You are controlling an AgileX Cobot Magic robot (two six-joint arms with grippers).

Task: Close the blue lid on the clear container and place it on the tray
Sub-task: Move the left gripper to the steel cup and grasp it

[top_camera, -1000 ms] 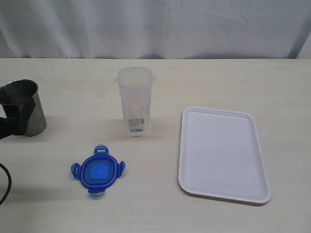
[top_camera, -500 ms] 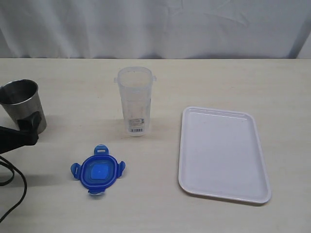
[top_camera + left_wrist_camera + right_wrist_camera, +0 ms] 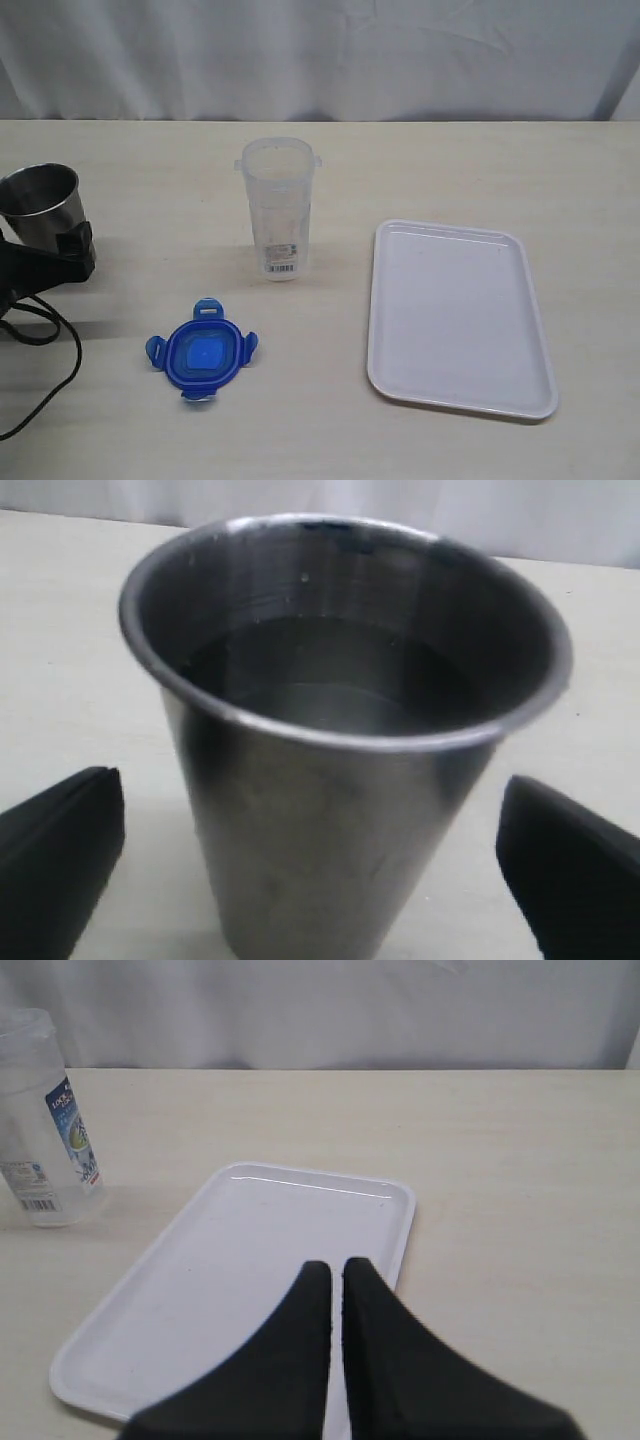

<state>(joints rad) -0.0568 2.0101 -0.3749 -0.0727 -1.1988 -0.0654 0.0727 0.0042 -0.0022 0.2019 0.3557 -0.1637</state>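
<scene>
shifted since a second ago, the left end effector (image 3: 60, 255) flanks the tapered steel cup (image 3: 42, 205), jaws wide and empty. right end effector (image 3: 335, 1265) is pinched closed and empty in front of the flat white rectangular tray (image 3: 455, 320). the small blue snap-flap lid (image 3: 203, 350) lies on the surface (image 3: 150, 170) near the tall clear plastic container (image 3: 278, 205), which stands upright and open, likely ready for capping.

A tall clear plastic container (image 3: 277, 210) stands upright, open-topped, mid-counter. Nearer the front edge of the beige counter (image 3: 500, 170) a small blue snap-flap lid (image 3: 203, 352) lies flat. A flat white rectangular tray (image 3: 455, 318) sits toward the right edge. At the left edge, black fingers (image 3: 72, 250) overlap a steel cup (image 3: 42, 203).
</scene>
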